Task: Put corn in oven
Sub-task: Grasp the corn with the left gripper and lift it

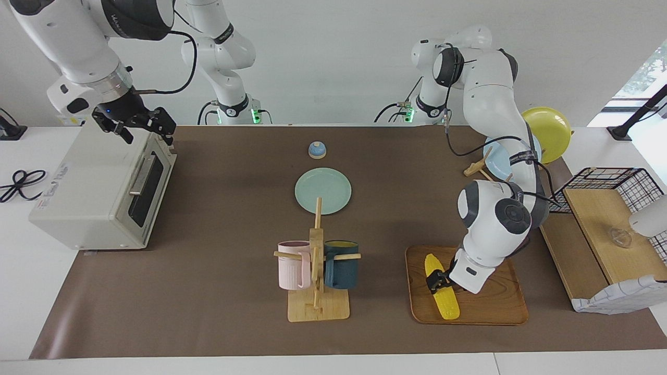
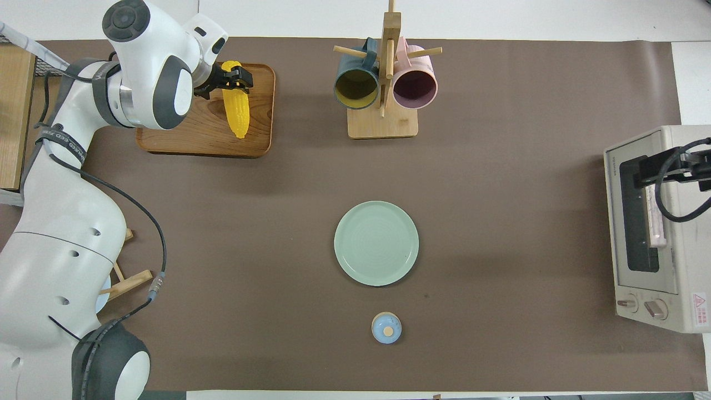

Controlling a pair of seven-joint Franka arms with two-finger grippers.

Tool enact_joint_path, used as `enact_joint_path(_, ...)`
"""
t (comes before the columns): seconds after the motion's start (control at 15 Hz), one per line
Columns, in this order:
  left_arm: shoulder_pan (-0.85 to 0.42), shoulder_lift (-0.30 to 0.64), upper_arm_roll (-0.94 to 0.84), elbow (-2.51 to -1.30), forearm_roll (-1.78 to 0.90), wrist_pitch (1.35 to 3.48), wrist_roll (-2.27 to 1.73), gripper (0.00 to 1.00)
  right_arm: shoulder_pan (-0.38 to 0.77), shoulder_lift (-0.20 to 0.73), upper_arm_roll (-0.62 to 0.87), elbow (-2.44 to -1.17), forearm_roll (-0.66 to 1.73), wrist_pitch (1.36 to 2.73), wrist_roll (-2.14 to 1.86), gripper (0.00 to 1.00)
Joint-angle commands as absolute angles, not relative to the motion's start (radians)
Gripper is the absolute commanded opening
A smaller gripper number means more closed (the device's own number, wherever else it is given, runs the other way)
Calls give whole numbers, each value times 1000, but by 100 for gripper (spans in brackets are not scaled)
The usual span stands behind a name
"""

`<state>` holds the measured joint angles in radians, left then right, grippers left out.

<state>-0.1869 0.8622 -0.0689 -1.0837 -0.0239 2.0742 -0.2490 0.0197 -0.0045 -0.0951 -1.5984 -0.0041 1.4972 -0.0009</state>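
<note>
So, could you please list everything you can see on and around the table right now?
corn: one, yellow, on the wooden tray
wooden tray: one, brown, toward the left arm's end
oven: one, off-white, door shut, at the right arm's end
mug rack: one, light wood, holding a pink mug and a dark blue mug
green plate: one, table centre
small blue lid: one, nearer the robots than the green plate
yellow plate: one, in a rack beside a light blue plate
wire basket: one, black, past the left arm
left gripper: fingers around the corn
right gripper: over the oven's top edge
</note>
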Motion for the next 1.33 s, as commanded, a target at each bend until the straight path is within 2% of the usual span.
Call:
enact_joint_path(0.0,-215,885,-40,-1040,-6,2066,-262,99,21,-21,-98,-1614,-8,1500,11,100)
enact_joint_path(0.2,-213,884,-40,-1042,-6,2063,-261,92,21,-21,-98,-1614,-8,1500,11,100)
enact_joint_path(0.53,-207,885,-38,-1043,-2,2077,-259,88,21,-21,-98,-1614,-8,1500,11,100)
enact_joint_path(0.73,-209,887,-38,-1048,-2,2080,-259,73,21,-21,-98,-1614,-8,1500,11,100)
enact_joint_path(0.93,-212,885,-38,-1054,-2,2082,-259,72,21,-21,-98,-1614,-8,1500,11,100)
enact_joint_path(1.27,-213,885,-38,-1060,0,2088,-259,48,21,-21,-98,-1614,-8,1500,11,100)
